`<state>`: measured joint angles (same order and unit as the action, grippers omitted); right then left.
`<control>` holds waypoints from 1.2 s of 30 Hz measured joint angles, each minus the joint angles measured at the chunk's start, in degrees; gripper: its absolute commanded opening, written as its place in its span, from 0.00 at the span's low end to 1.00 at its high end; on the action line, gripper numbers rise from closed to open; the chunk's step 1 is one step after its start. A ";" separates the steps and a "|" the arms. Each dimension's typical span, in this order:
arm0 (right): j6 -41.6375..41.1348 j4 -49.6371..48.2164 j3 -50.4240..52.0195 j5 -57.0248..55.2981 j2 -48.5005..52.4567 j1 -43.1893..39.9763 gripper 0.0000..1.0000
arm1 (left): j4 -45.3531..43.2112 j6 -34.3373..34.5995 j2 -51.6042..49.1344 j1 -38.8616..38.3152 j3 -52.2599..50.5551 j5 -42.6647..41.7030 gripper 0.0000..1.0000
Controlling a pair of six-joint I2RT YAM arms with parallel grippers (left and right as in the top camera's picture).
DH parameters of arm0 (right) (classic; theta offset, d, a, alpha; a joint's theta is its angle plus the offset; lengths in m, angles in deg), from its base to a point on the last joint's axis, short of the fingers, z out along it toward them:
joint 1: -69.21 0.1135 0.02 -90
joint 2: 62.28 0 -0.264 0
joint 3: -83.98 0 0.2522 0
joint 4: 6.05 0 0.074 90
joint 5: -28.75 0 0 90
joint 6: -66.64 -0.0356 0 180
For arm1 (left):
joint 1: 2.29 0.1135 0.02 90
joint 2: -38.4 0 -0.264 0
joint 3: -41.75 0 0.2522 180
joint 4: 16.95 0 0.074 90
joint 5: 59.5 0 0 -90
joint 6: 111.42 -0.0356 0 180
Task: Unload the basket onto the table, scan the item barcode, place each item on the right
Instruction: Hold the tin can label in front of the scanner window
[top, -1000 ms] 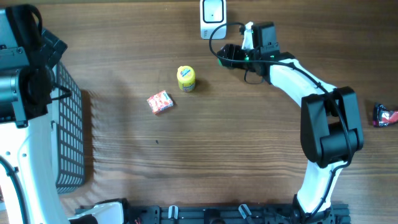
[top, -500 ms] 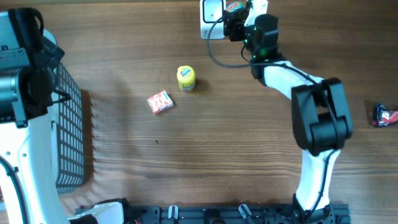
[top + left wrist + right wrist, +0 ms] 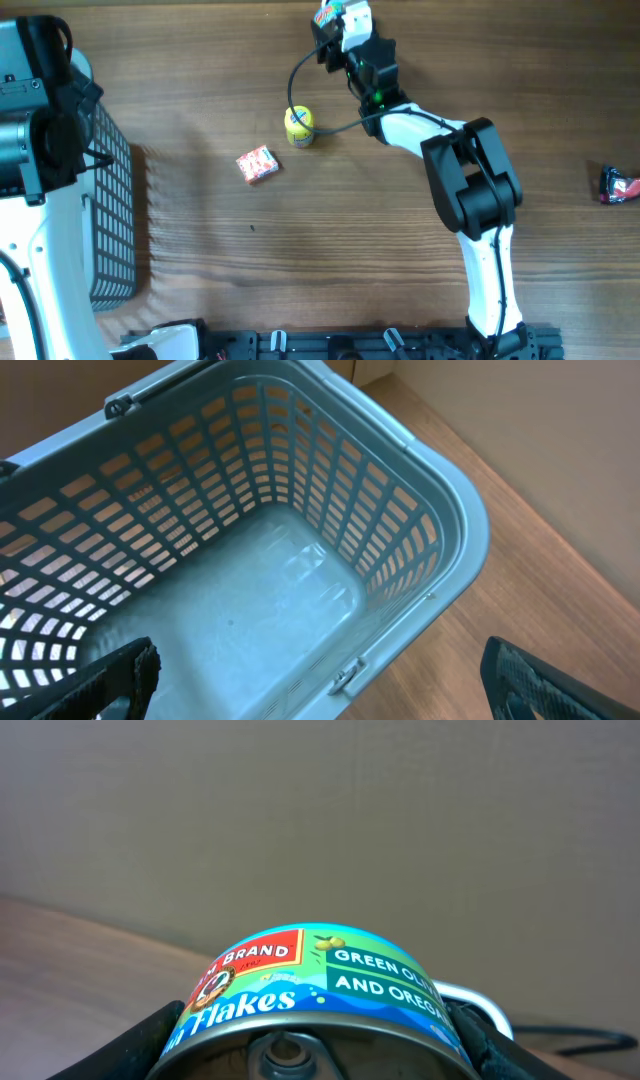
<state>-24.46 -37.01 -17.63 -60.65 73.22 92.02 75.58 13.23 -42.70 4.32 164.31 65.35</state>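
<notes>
1. Left tool point(image 3: 330, 682) is hanging wide open, empty, over the basket point(image 3: 440, 530).
2. Right tool point(image 3: 322, 1050) is clamping the can point(image 3: 320, 985) at the tabletop's point(image 3: 350, 250) far edge.
3. Pickup's done; the scan itself is looking underway, unconfirmed.

A labelled tin point(image 3: 320, 975) is gripped by the right gripper point(image 3: 320, 1042).

The tin is pressed from both sides by the dark fingers point(image 3: 160, 1045), one at each lower corner, and its metal rim is seen along the bottom edge. On its blue and green label, "BRAND", "Flakes", "GREEN OLI" and "AND OREGA" can be read, the last two being cut off by the curve. A plain grey-brown wall point(image 3: 320, 810) fills the background. A strip of wooden table point(image 3: 60, 935) is seen at the left, and a black cable point(image 3: 570, 1038) at the right.
</notes>
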 measured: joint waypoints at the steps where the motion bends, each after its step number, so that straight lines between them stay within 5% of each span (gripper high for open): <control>1: 0.61 1.20 -1.99 -0.24 1.18 -0.11 0.56 | 0.31 0.00 0.00 0.00 0.00 0.02 1.00; 7: 2.36 4.07 -9.60 -1.25 7.85 -0.20 0.56 | 1.22 0.00 0.00 0.00 0.00 0.02 1.00; 27: 11.91 3.89 -10.93 -3.91 8.66 -0.39 0.56 | 3.72 0.02 0.00 0.00 0.00 1.29 1.00; 36: 13.46 14.08 -11.58 -4.50 5.86 0.37 0.53 | 5.03 0.02 0.00 0.00 0.00 1.81 1.00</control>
<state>-11.00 -22.94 -29.22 -65.15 79.08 92.39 80.60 13.25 -42.70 4.32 164.31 67.16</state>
